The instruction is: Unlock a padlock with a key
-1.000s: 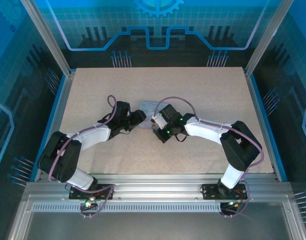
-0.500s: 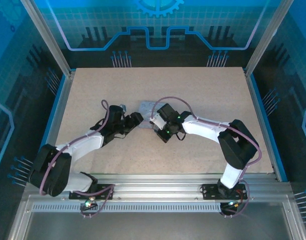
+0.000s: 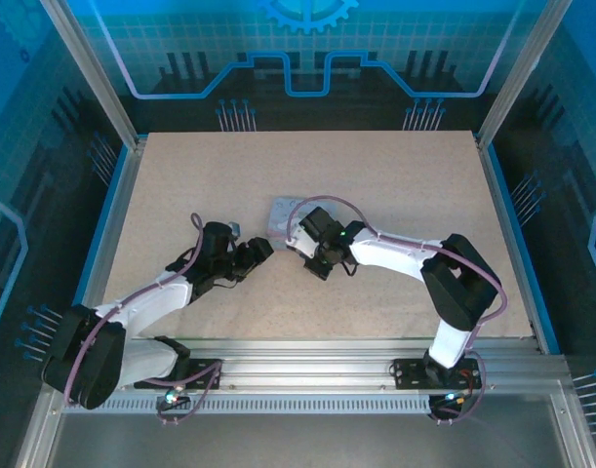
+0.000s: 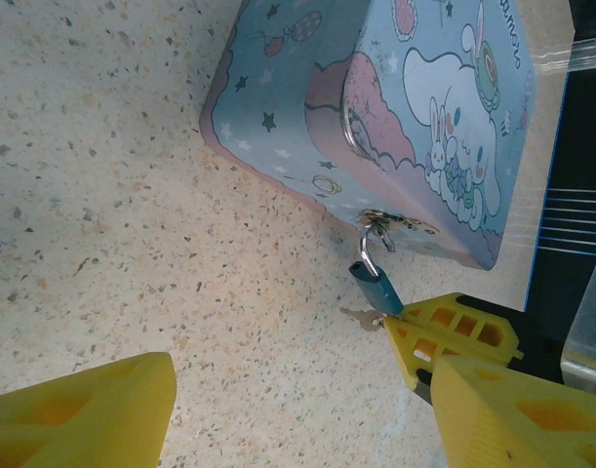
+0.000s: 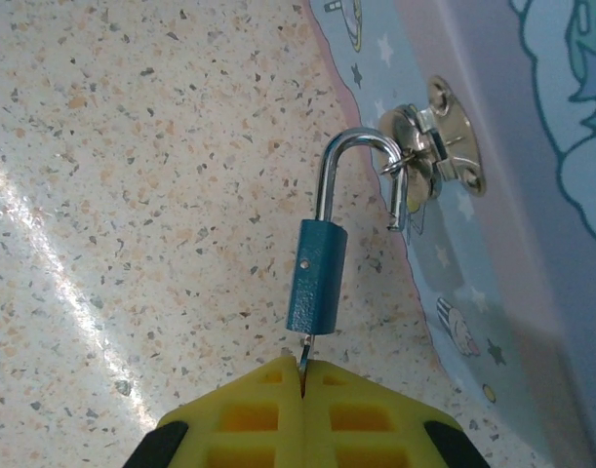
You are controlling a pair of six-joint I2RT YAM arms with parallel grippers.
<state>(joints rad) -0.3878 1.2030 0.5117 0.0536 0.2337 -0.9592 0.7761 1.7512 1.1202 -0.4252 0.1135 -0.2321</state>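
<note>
On the speckled beige table (image 3: 405, 185), walled by blue panels (image 3: 307, 49), you have a pale blue cartoon tin (image 4: 444, 127) just ahead of the arms. Its silver hasp (image 5: 439, 141) carries the padlock (image 5: 316, 278), a small dark blue body with one shackle leg out of it. Your right gripper (image 5: 302, 378) pinches the key (image 5: 303, 353) seated in the lock's underside; the left gripper (image 4: 299, 390) stands spread, empty, nearby.

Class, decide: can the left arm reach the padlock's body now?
Probably yes: the left tool is open, with bare table up to the padlock; the right tool, shut on the key, crowds its keyhole end.
</note>
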